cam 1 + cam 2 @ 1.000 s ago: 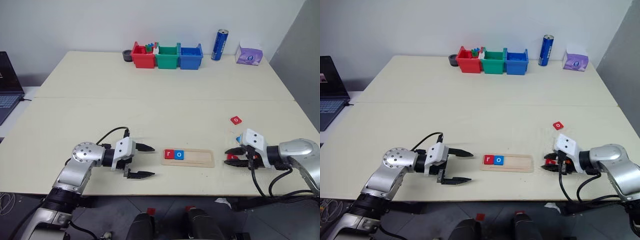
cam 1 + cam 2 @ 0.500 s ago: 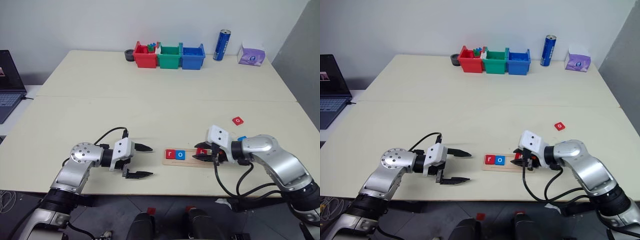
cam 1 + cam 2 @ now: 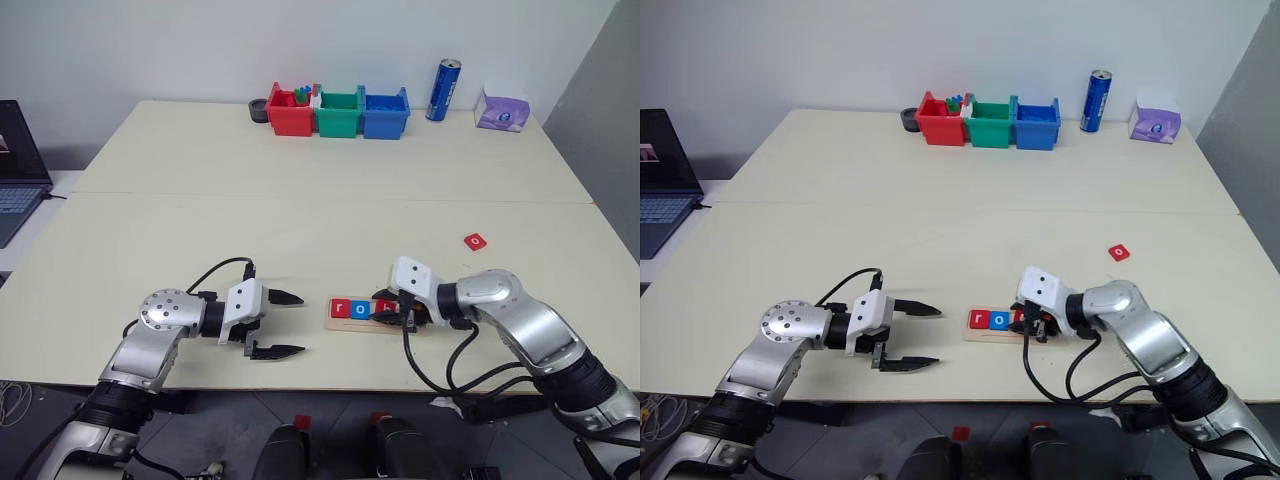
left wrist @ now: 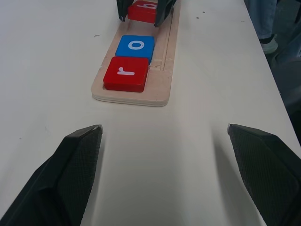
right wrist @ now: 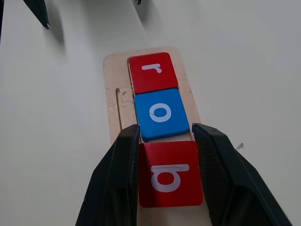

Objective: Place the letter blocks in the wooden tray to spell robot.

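1. Right hand (image 5: 164,146) grips a flat red square "b" block (image 5: 170,173) over the long pale-wooden tray (image 4: 162,80).
2. The tray holds red "r" block (image 4: 126,73) and blue "o" block (image 4: 136,46).
3. Left hand (image 4: 162,136) gapes wide, holding nothing, near the tray's end on the pale surface (image 3: 300,220).

Left claw (image 3: 288,323) agape, right claw (image 5: 164,155) clamped.

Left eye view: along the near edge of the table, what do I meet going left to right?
Left gripper → red r block → blue o block → right gripper holding the red b block over the wooden tray.
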